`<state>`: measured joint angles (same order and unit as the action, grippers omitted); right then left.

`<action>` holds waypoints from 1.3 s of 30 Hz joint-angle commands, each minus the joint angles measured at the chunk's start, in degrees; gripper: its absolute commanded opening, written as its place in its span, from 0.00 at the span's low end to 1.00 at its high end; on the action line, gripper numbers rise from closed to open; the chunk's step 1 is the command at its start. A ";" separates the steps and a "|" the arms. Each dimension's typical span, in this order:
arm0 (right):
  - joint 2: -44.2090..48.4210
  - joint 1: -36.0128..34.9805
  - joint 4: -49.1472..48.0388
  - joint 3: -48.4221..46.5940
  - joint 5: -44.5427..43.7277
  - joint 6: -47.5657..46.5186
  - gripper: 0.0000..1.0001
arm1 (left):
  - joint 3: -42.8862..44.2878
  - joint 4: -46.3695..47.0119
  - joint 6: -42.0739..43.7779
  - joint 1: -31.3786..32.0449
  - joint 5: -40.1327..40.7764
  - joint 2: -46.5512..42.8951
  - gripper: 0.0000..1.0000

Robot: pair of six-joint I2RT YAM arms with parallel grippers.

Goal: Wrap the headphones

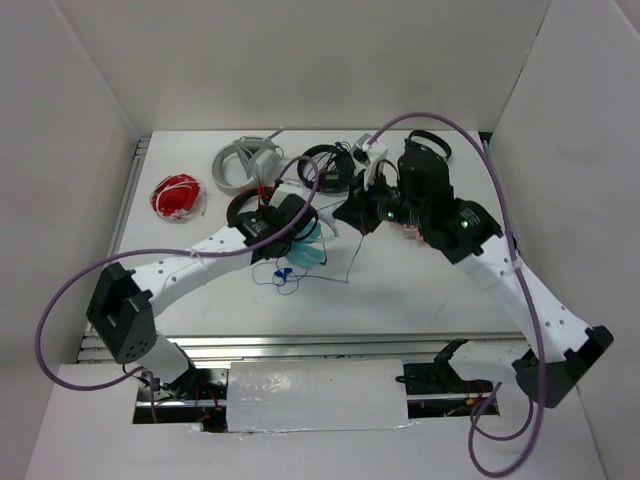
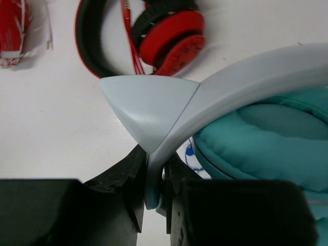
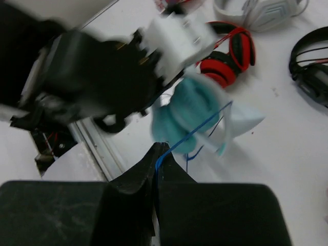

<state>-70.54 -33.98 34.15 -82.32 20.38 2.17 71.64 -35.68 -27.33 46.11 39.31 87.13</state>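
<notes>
The teal headphones [image 1: 308, 247] are held above the table middle. My left gripper [image 1: 296, 232] is shut on their white band [image 2: 241, 82], just below the white pointed ear part [image 2: 143, 105]. A teal padded cup [image 2: 256, 138] sits to the right of my fingers. In the right wrist view the headphones [image 3: 189, 110] are blurred, with the left arm above them. My right gripper [image 3: 158, 154] is shut on the thin blue cable [image 3: 197, 130], which runs taut from my fingertips up to the cups. In the top view the right gripper [image 1: 364, 224] is right of the headphones. Loose blue cable [image 1: 287, 274] hangs beneath them.
Red-and-black headphones [image 1: 244, 206] [image 2: 166, 36] [image 3: 230, 54] lie just behind the left gripper. A red bundle [image 1: 176, 196] [image 2: 13, 31] lies far left. Grey-white headphones [image 1: 245, 160] [image 3: 261, 13] and black headphones [image 1: 326, 166] [image 3: 310, 64] lie at the back.
</notes>
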 commanded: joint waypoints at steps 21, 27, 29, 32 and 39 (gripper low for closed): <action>12.89 -15.95 -28.59 37.22 -0.69 12.77 0.00 | 22.75 -3.52 -7.83 -21.32 -12.84 -2.14 0.00; 8.15 -11.47 -41.61 42.07 0.63 11.19 0.03 | 24.87 -0.27 -5.72 -22.11 -22.95 -6.88 0.00; 7.00 -11.03 -45.91 43.20 0.63 9.87 0.04 | 24.78 0.87 -5.27 -22.11 -25.41 -9.17 0.00; 4.63 -10.24 -52.50 44.87 2.12 9.51 0.05 | 23.99 2.19 -5.01 -21.76 -29.98 -11.98 0.00; -3.01 -5.85 -67.69 47.78 0.36 10.74 0.10 | 21.53 5.18 -4.05 -19.31 -38.41 -18.83 0.00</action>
<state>-70.94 -41.80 -20.38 -35.77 21.43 12.69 92.92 -38.09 -31.48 25.47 7.33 72.20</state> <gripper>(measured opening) 0.101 0.281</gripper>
